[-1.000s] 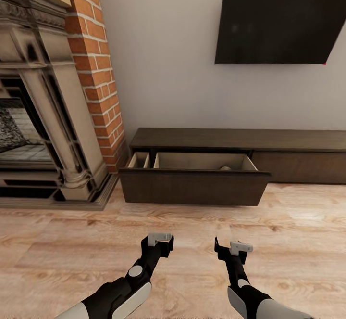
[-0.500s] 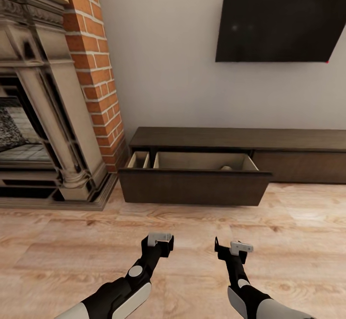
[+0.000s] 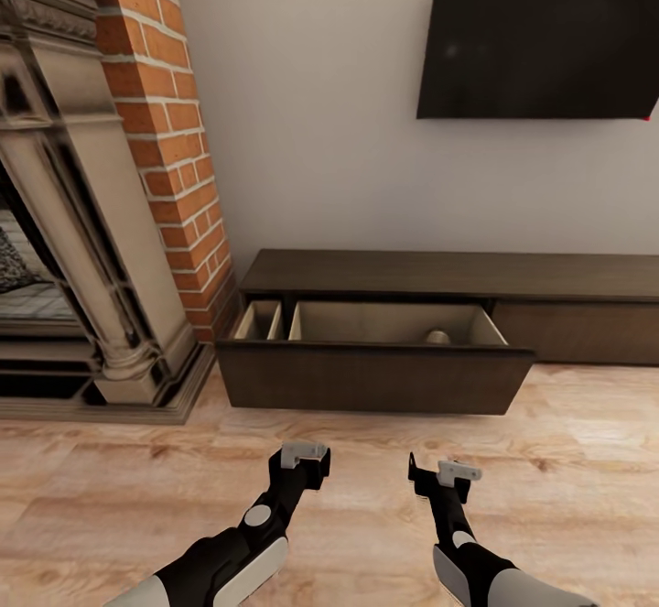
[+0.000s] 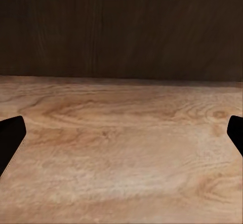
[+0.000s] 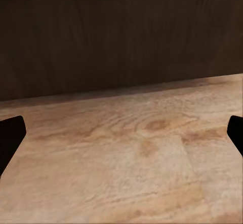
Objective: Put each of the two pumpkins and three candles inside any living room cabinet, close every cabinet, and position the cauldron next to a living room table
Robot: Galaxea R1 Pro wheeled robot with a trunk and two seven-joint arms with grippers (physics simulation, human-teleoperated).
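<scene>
While facing the cabinet (image 3: 458,275) from the bare wood floor (image 3: 110,479), noted as follows. Long, low, dark-brown unit against the white wall, just right of the brick-and-stone fireplace (image 3: 101,222), beneath a wall-mounted black screen (image 3: 540,30). Wide drawer (image 3: 375,376) standing open, pale beige inside, split by a divider into a narrow left bay and a broad right bay. One small beige-tan lump, judged a candle (image 3: 437,337), lying at the right end of the broad bay. Pumpkins and cauldron not sighted.

Left gripper (image 3: 303,454) and right gripper (image 3: 448,472) held low, side by side, short of the drawer front; both spread wide and empty, dark fingertips (image 4: 10,138) at the frame edges of each wrist view, floor and dark panel ahead.

Handling, as judgement: drawer front rigid, flat, no handle visible; likely to slide on a straight push. Best contact near the middle of the face, or both grippers evenly spaced, to avoid skewing. Candle probably light, free to roll on a sharp shove.
</scene>
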